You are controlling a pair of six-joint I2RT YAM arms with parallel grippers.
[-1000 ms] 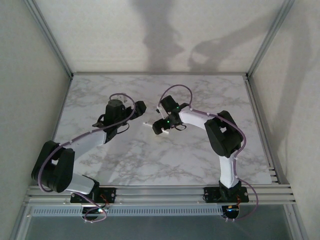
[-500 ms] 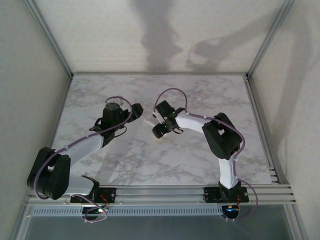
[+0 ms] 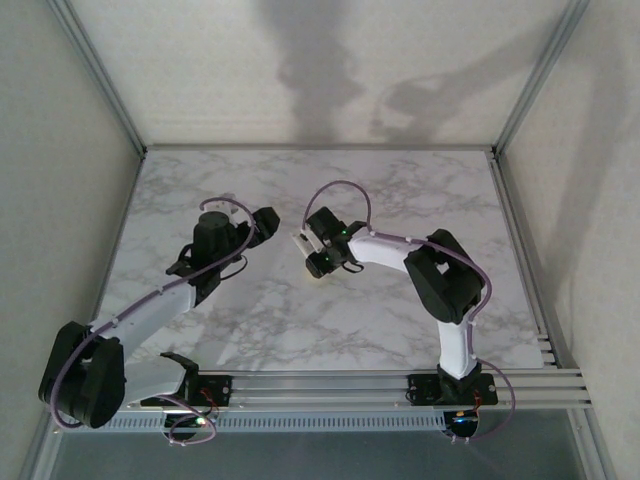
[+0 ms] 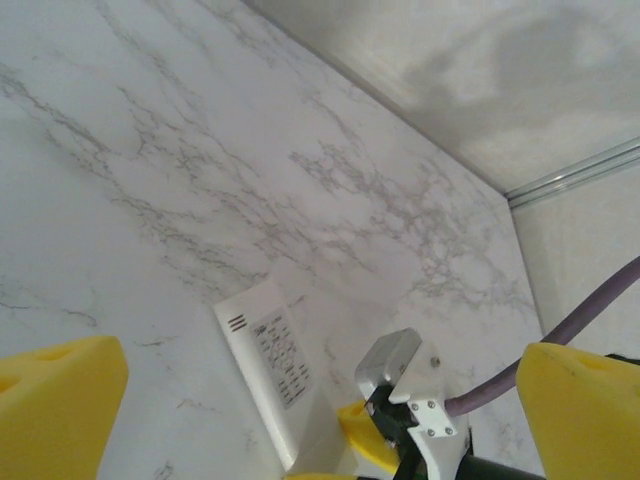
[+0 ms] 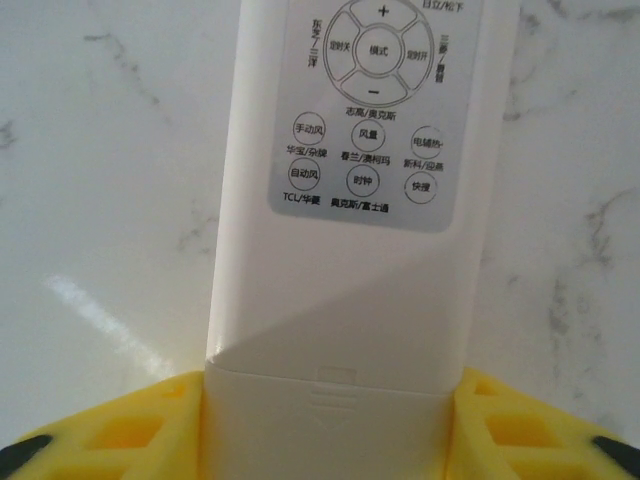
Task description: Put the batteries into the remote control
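**A:** Looking down at the scene, where is the remote (image 5: 360,230)?

**B:** Flat on the marble table (image 3: 420,190), buttons up, between the two arms.

**A:** Is anything holding it?

**B:** The right gripper (image 5: 335,430) grips it, with yellow fingers (image 5: 110,435) pressed against both long sides at its plain end.

**A:** And the left gripper (image 3: 265,222)?

**B:** Jaws spread wide, empty, near the remote's other end, not touching it

White remote control (image 5: 340,250), yellow fingers (image 5: 120,432)
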